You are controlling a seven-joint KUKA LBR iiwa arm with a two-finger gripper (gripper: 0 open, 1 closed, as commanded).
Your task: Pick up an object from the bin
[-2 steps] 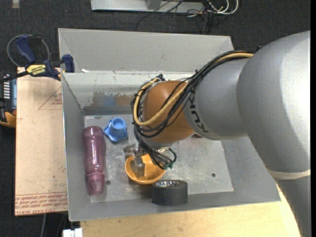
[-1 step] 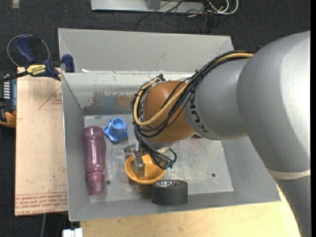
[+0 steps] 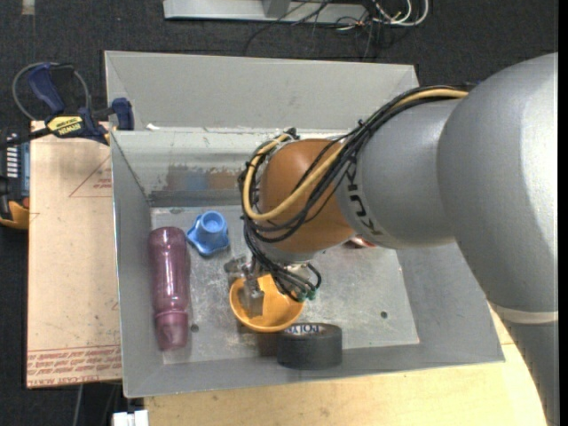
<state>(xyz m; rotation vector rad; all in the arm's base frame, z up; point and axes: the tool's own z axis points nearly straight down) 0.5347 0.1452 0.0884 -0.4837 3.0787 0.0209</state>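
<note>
The end effector [image 3: 256, 300] is lowered into an orange bowl [image 3: 277, 316] near the middle of the grey metal bin [image 3: 390, 291], toward its near wall. Whether the end effector is apart, together or clamped on the bowl cannot be told. The orange wrist cover and its cables hang directly above it.

Edges: the bowl's near rim meets a black tape roll [image 3: 311, 346] lying by the bin's near wall. A strip of open bin floor separates the bowl from a purple cylindrical bottle [image 3: 170, 282], which lies lengthwise near the left wall. A blue cup [image 3: 210, 232] sits just beside the bottle's far end, apart from the bowl.

Open room: the visible bin floor right of the bowl is open. Beyond the bin's far wall is dark floor [image 3: 89, 25] with cables [image 3: 390, 7].
</note>
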